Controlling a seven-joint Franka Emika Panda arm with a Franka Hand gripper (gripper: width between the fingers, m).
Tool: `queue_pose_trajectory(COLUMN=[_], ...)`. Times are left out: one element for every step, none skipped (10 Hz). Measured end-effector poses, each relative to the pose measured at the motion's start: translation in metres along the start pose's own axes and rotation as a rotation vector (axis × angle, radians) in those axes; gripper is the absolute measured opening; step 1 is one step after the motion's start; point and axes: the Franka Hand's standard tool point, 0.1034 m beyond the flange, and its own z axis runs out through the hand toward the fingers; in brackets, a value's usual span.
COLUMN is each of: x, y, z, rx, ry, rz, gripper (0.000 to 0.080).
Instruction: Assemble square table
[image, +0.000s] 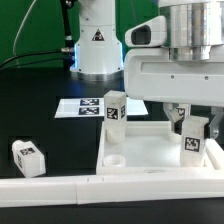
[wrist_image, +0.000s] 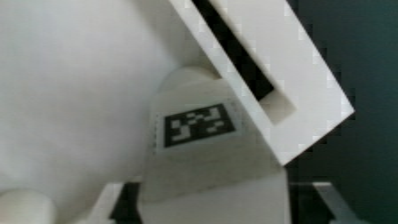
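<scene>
Tabletop (image: 150, 152): on black table, rim against rail (image: 60, 186) at 6 o'clock. Gripper (image: 192, 128): fingers clamped on tagged leg (image: 193, 140), 3 o'clock corner. Upright leg (image: 114, 107): 11 o'clock. Loose leg (image: 28, 155): 9 o'clock, apart.

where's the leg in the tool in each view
Exterior view: the leg stands at the tabletop's corner on the exterior view's right, under the tool.
Wrist view: the leg fills the centre, tag facing the camera.
Shared landmark: the leg's black-and-white tag.
</scene>
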Motion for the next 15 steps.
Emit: queue_pose_trajectory(x=[0.0, 0.001, 0.008, 0.015, 0.021, 0.025, 0.025, 0.025, 0.025, 0.027, 0.036, 0.05, 0.062, 0.07, 0.06], y=[0.0, 0.0, 0.001, 0.003, 0.001, -0.008, -0.008, -0.007, -0.007, -0.005, 0.007, 0.022, 0.035, 0.038, 0.026], z=[0.0, 0.0, -0.008, -0.019, -0.023, -0.022, -0.02, -0.02, -0.02, -0.02, -0.023, -0.03, -0.036, -0.04, -0.037], rx=[0.0, 0.001, 0.011, 0.014, 0.001, 0.004, 0.005, 0.004, 0.004, 0.003, -0.006, -0.011, -0.014, -0.028, -0.034], ry=[0.0, 0.0, 0.004, -0.007, -0.032, -0.022, -0.02, -0.02, -0.02, -0.019, -0.028, -0.037, -0.046, -0.034, -0.014], rz=[-0.001, 0.001, -0.014, -0.008, 0.026, 0.041, 0.034, 0.035, 0.035, 0.03, -0.055, -0.094, -0.175, -0.171, -0.178], gripper=[0.0314, 0.0314, 0.0513, 0.0513, 0.0606, 0.0636, 0.0647, 0.0647, 0.0647, 0.0649, 0.0649, 0.0649, 0.0649, 0.0649, 0.0649])
